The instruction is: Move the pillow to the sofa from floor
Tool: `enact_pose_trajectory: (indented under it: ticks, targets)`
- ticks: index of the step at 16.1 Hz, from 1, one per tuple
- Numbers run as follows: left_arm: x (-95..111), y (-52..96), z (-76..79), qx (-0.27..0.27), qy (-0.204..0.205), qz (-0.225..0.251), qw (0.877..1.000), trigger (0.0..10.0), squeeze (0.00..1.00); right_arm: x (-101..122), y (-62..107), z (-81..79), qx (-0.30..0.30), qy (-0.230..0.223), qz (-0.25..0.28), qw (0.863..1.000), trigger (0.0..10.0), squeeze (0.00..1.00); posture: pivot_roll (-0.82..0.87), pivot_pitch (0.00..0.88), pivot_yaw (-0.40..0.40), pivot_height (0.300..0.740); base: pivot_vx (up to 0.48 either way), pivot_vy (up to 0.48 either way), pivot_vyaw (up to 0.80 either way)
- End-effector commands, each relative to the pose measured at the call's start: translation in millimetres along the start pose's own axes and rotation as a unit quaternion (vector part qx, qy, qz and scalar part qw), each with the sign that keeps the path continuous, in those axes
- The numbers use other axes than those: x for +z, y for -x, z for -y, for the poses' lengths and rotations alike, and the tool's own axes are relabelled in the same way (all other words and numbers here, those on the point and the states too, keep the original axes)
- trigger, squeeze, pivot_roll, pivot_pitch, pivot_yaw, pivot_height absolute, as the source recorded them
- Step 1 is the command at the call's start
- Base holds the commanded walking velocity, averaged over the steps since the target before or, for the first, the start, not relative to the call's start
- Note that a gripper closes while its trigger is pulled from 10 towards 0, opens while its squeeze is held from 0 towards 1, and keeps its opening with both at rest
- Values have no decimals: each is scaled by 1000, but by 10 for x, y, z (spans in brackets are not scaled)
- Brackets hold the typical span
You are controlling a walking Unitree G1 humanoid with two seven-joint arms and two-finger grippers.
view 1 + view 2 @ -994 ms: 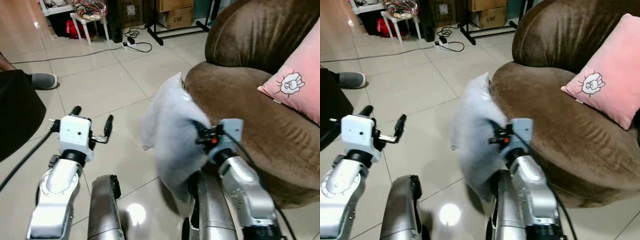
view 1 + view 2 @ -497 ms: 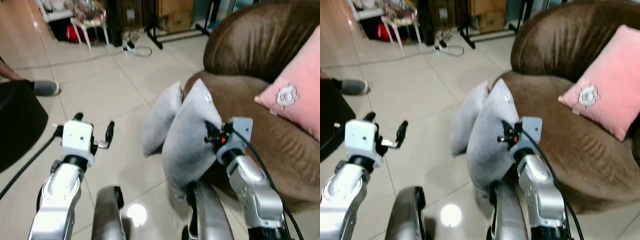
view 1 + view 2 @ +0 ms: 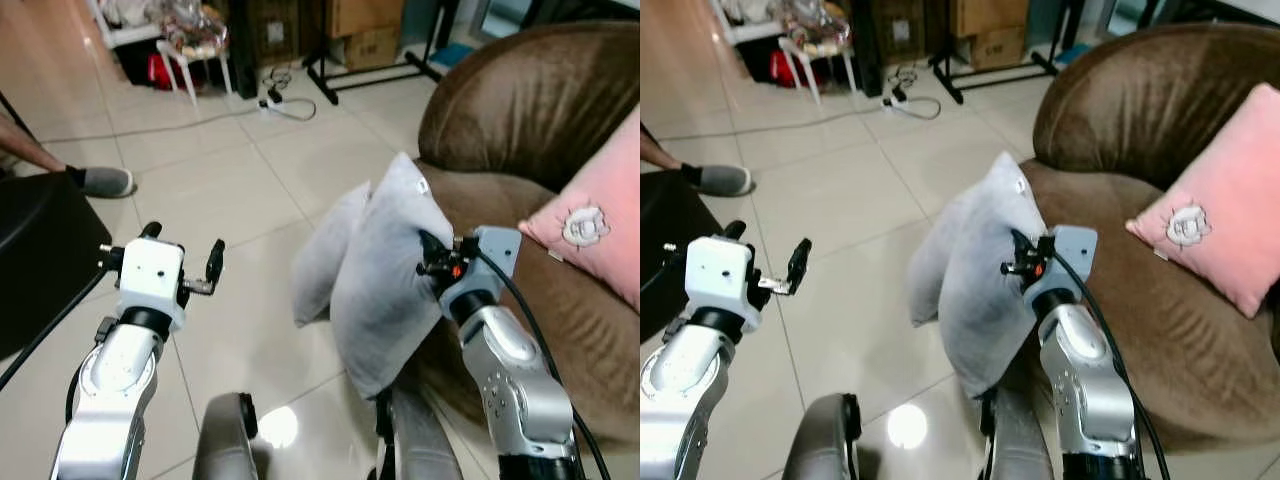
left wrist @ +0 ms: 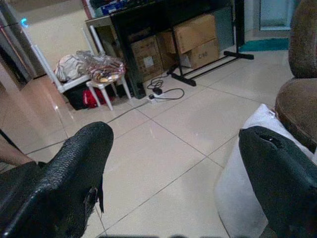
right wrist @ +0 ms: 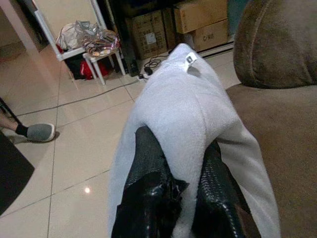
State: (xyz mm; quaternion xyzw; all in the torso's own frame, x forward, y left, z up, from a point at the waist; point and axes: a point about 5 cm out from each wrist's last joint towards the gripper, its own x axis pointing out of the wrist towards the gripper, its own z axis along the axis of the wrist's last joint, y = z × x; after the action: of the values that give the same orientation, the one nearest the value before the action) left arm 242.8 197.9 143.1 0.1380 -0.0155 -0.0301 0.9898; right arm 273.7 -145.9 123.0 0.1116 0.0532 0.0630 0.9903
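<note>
My right gripper [image 5: 178, 163] has its jaws clenched on the soft grey fabric pillow [image 3: 385, 290], lifted beside the brown velvet sofa [image 3: 560, 300] front edge for placement; my left gripper [image 3: 185, 262] idles, jaws released.

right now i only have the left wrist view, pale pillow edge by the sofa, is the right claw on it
Observer: Yes. The right claw is shut on the grey pillow, pinching a ridge of its fabric.
Operator: is it on the sofa yet
Observer: No. It is held upright against the front of the brown sofa, not on the seat.
Operator: anything on the seat
Observer: A pink cushion leans on the robot's right side of the seat.
</note>
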Motion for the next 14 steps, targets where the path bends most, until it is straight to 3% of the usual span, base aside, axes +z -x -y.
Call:
enact_pose_trajectory:
  ticks: [1, 10, 14]
  targets:
    - [21, -7, -30, 7, -7, 2, 1000, 10000, 0, 100, 15, -24, 6, -3, 24, 1000, 10000, 0, -3, 0, -7, 654, 0, 0, 0]
    - [37, 8, 30, 1, -4, 6, 1000, 10000, 0, 99, 28, -26, -11, 16, 17, 1000, 10000, 0, -18, 0, -6, 729, 0, 0, 0]
    - [56, 10, 37, -6, -13, 12, 1000, 10000, 0, 39, 48, -75, -17, 6, 19, 1000, 10000, 0, -17, 0, 5, 729, 0, 0, 0]
